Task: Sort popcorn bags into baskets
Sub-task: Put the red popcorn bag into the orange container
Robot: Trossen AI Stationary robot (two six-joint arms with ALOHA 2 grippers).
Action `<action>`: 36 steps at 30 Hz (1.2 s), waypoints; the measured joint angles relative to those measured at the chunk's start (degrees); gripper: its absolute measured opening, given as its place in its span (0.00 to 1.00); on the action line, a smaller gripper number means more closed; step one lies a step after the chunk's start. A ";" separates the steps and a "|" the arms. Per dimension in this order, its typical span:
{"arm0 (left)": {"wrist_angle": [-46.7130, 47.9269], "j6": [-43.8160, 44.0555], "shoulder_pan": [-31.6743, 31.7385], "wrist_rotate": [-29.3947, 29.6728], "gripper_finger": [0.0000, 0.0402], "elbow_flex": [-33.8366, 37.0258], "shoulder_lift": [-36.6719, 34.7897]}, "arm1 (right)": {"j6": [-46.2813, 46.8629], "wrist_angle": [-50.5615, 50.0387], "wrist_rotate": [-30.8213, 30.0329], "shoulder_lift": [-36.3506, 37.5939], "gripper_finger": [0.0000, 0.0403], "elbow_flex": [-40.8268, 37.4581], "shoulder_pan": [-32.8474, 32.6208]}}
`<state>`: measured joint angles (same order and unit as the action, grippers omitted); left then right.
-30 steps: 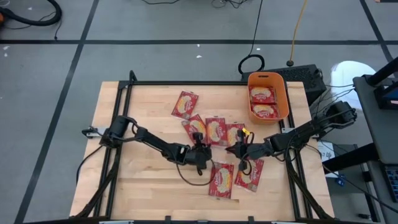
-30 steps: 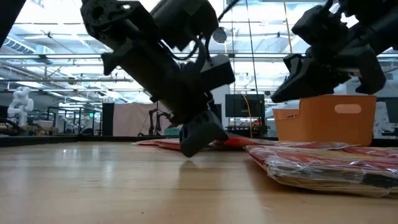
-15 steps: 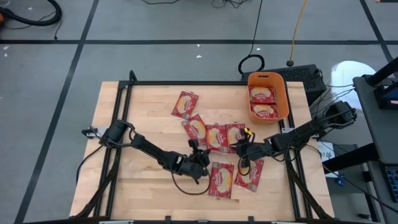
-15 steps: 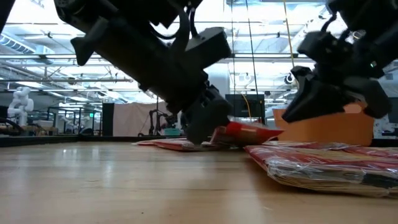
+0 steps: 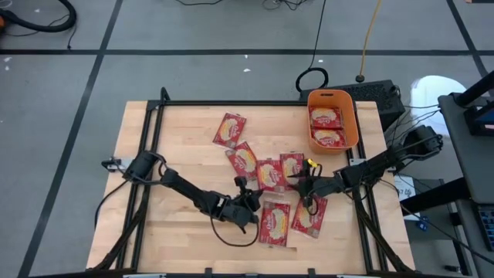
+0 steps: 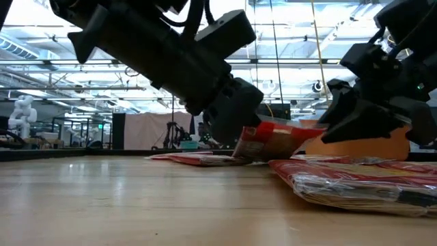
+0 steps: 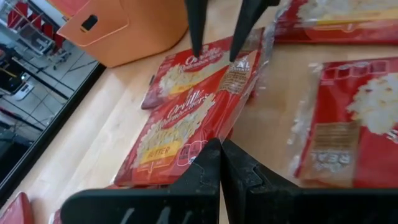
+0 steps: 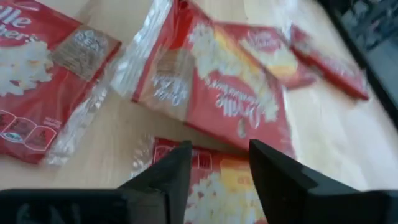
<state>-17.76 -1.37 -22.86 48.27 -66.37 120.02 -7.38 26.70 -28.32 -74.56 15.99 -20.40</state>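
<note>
Several red popcorn bags lie flat in the middle of the wooden table (image 5: 170, 154). The orange bin (image 5: 351, 123) stands at the far right corner with two bags in it. My left gripper (image 5: 257, 198) is shut on one bag (image 5: 268, 174) of the middle cluster, which also shows in the left wrist view (image 7: 180, 124). My right gripper (image 5: 302, 184) is open, just right of that bag, its fingers over the neighbouring bag (image 8: 217, 74). I cannot tell whether they touch it. My left gripper pinches the near short edge of the bag (image 7: 208, 134) between its two shut fingers. The fingers come nearly level from the table's near left side, across the bag's width. The held end (image 6: 252, 143) is raised off the table and the bag sits tilted.
Two more bags (image 5: 275, 224) (image 5: 309, 216) lie near the front edge, right of my left gripper. Two others (image 5: 230, 129) (image 5: 244, 158) lie toward the far left of the cluster. The table's left third is bare wood.
My left gripper has gone toward the table's near edge and a little right. It has drawn the held bag with it and tipped the bag's near end up off the table. My right gripper has shifted slightly toward the right edge.
</note>
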 joint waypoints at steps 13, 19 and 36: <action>-3.16 -1.29 -2.46 0.37 0.00 0.00 -0.01 | -6.28 4.16 5.15 -0.29 0.43 -1.18 -0.69; -7.69 -4.22 -2.90 0.42 0.00 -0.04 -0.03 | -9.81 11.76 7.54 -4.34 0.40 -0.92 -0.87; -14.05 -7.40 -3.94 -0.20 0.00 -0.04 -0.05 | -17.31 37.03 9.72 -17.53 0.40 -0.85 -0.66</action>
<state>-31.81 -8.77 -26.79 48.07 -66.41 119.96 -24.69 63.73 -18.60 -92.10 15.14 -21.06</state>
